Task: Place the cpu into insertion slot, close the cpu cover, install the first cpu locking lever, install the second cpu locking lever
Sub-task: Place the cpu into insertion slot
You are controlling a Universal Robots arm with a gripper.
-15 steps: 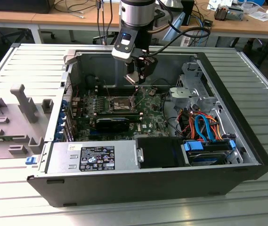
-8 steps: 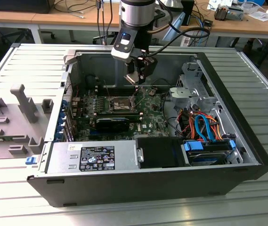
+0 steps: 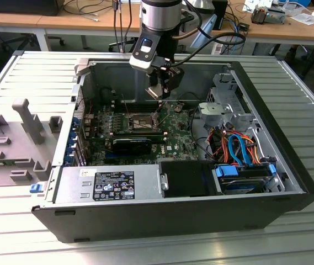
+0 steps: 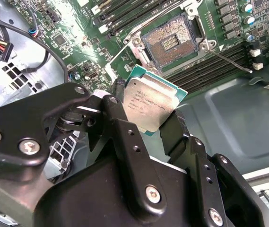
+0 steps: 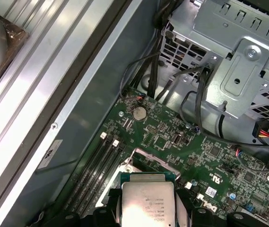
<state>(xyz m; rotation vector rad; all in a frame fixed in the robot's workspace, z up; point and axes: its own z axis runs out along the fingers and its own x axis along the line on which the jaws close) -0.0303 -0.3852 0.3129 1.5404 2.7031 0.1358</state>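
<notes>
While poised over the open computer case [image 3: 145, 221] and its green board [image 3: 174, 139], noted gripper [image 4: 148, 118] clamped on the cpu [image 4: 151, 101] at two opposite edges, silver top showing. Held above and apart from the bare insertion slot [image 4: 169, 40], contacts exposed.

Exterior view: set high and well back, looking down into the open case [image 3: 173, 221] at the hand [image 3: 161, 93]. Both wrist views: close behind the hand (from different sides), sharing the gripped cpu [image 4: 149, 106] and green board [image 5: 172, 137].
</notes>
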